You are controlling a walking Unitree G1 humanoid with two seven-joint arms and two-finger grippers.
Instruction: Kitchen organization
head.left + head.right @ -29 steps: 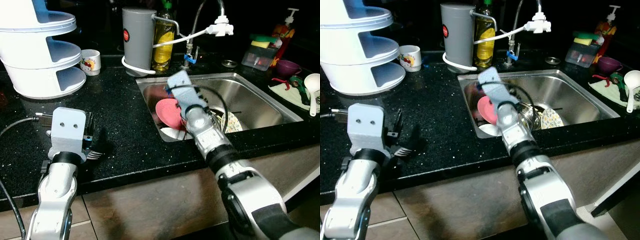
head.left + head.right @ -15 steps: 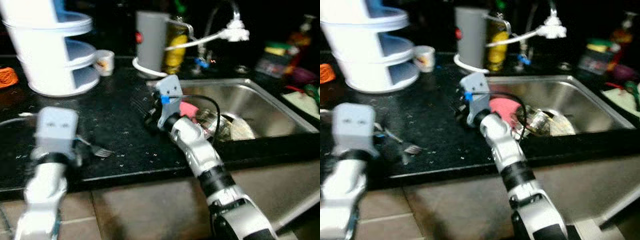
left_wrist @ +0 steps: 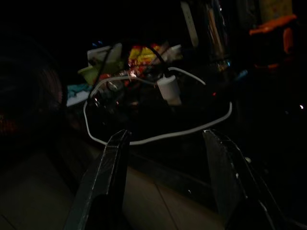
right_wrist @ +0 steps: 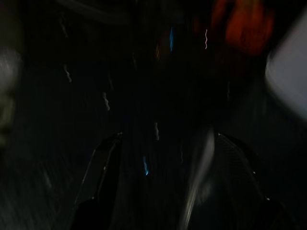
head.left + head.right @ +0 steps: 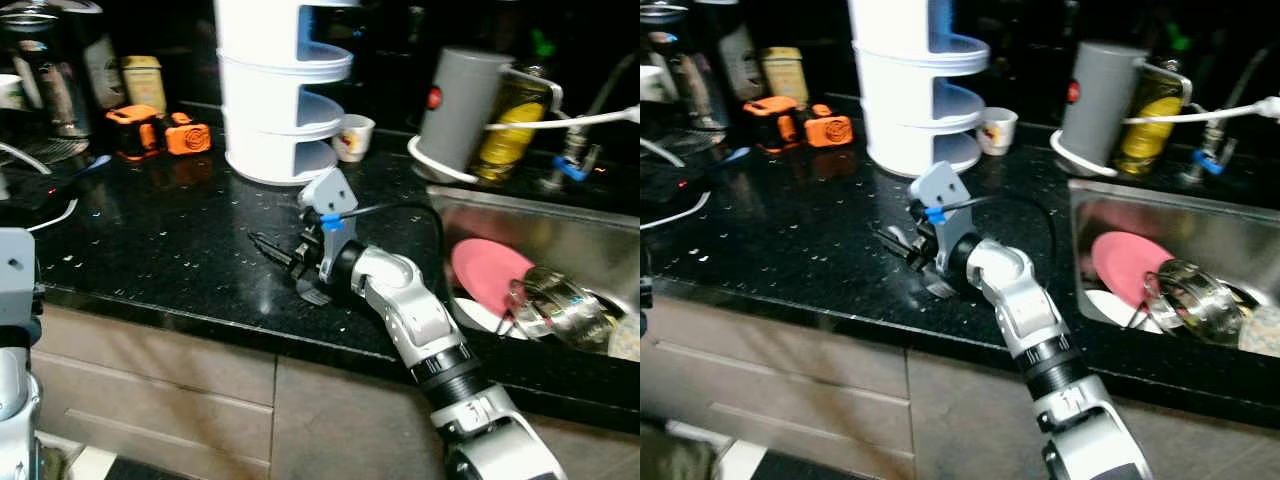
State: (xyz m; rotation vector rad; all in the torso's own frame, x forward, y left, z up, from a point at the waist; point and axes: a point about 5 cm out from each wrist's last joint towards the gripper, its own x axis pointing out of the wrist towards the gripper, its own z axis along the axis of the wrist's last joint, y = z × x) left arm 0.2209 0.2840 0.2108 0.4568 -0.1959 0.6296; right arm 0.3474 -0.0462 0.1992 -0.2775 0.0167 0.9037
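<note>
In the left eye view the right silver arm reached forward and across to the robot's left, elbow bent, so that the right gripper (image 5: 285, 262) lay low over the black speckled countertop (image 5: 150, 240), in front of the white three-tier plastic rack (image 5: 275, 90) and well to the left of the stainless steel sink (image 5: 560, 225). Its black fingers pointed left along the counter; whether they held anything could not be told from here. A round pink plate (image 5: 490, 275) leaned in the sink beside a shiny metal pot (image 5: 555, 310). Behind the sink stood a grey cylindrical canister (image 5: 455, 110). The left arm's grey wrist block (image 5: 15, 290) hung at the frame's left edge, off the counter. In the left wrist view the left gripper (image 3: 165, 177) stood spread, nothing between its fingers, facing a white looped cable (image 3: 158, 132) on the dark counter. In the right wrist view, dark and blurred, the right gripper's two fingers (image 4: 103, 177) stood apart, with a pale slender blurred streak (image 4: 196, 187) between them that could not be identified.
</note>
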